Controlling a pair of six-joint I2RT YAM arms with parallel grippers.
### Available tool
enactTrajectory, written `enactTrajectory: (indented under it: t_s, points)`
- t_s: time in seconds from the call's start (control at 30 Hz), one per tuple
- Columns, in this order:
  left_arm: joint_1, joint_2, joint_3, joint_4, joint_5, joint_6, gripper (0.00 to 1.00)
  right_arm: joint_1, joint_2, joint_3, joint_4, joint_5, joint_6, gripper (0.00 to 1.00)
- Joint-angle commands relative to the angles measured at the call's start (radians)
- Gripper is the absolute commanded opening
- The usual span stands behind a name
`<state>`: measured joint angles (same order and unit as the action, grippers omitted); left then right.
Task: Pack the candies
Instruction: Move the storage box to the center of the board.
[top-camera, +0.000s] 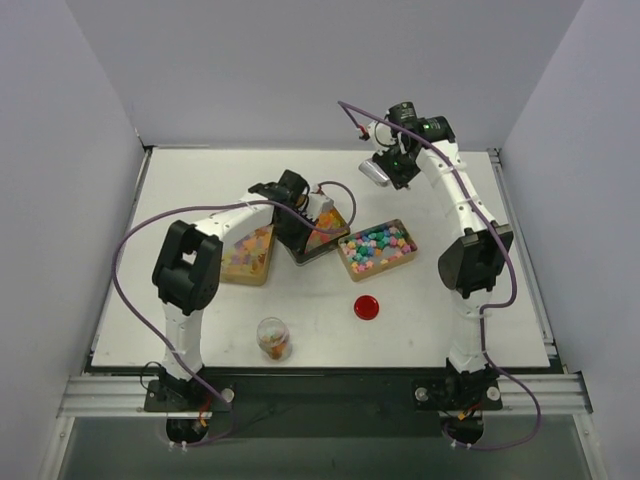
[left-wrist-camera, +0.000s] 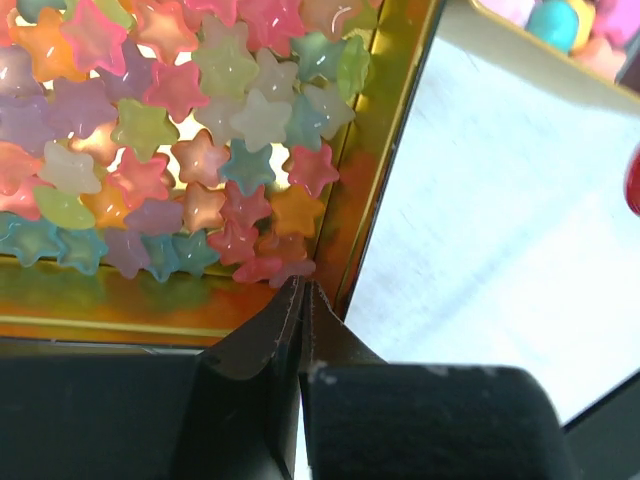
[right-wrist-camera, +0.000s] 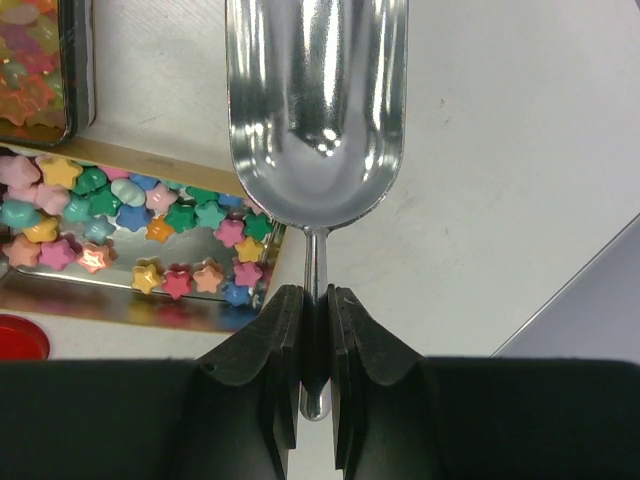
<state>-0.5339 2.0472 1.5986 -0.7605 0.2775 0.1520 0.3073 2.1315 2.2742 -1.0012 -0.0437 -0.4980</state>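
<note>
My left gripper (left-wrist-camera: 302, 292) was pressed together on the rim of a shallow gold-coloured rectangular metal tin (left-wrist-camera: 150, 300), close to one of its corners, near the middle of the white tabletop (top-camera: 450, 320). Inside lay candies (left-wrist-camera: 200, 150): small star-shaped sweets, glossy and translucent, in pink, orange, yellow, pale green, teal and lilac, crowded against the tin's walls.

My right gripper (right-wrist-camera: 315, 300) pinched the thin handle of a shiny silver metal scoop (right-wrist-camera: 318, 110), its fingers tight on either side of the stem. It held the scoop above the tabletop, toward the far edge and right of centre.

Just right of the first tin sat a second gold tin (right-wrist-camera: 100, 300), filled with opaque stars in stronger colours: green, blue, pink, yellow and orange. A third gold tin (top-camera: 250, 281) lay left of centre, partly under my left arm, with pastel orange, yellow and pink sweets.

Toward the near edge stood a small clear round jar (top-camera: 273, 338) with a few candies at its bottom. To its right, apart from it, lay a flat red round lid (top-camera: 367, 307).
</note>
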Motion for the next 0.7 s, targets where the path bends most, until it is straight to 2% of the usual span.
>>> enactTrajectory:
  t_s: [0.0,0.13,0.47,0.67]
  points:
    - [-0.023,-0.116,-0.107,-0.014,0.068,0.026,0.08,0.003,-0.042,0.018,-0.039,-0.031,0.004,0.00]
    - [-0.037,-0.153,-0.179,0.003,0.074,0.023,0.08,0.006,-0.039,0.016,-0.043,-0.032,0.001,0.00]
    - [-0.080,-0.183,-0.236,-0.048,0.086,0.041,0.06,0.018,-0.076,-0.034,-0.065,-0.060,-0.037,0.00]
    - [-0.037,-0.352,-0.315,0.025,0.072,0.064,0.05,0.021,-0.139,-0.122,-0.077,-0.146,-0.134,0.00]
